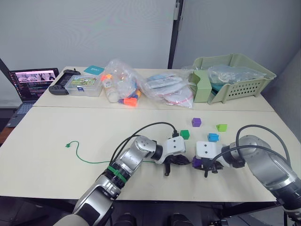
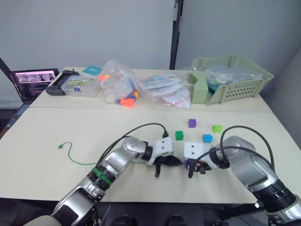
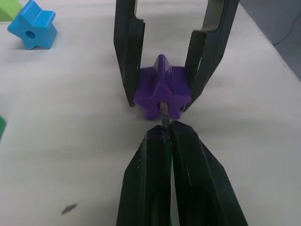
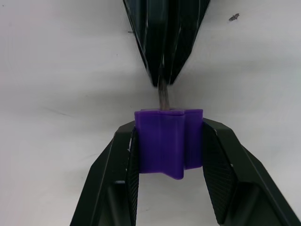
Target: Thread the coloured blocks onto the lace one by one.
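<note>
I am on the first block. My right end effector [image 4: 169, 141] squeezes a purple block [image 4: 168, 141] low over the bench [image 1: 70, 127]. My left end effector [image 3: 167, 136] pinches the lace [image 3: 164, 113] tip at its hole. Next I must push it straight through.

Purple block [image 3: 162, 92] sits between black fingers [image 3: 129, 52], and a green lace [image 1: 87, 160] trails over the cream table [image 1: 56, 136]. Blue block [image 1: 213, 137], lime one [image 1: 221, 127], dark green one [image 1: 184, 134], second purple one [image 1: 196, 122]. Pale green basket [image 1: 244, 82] at the back.
</note>
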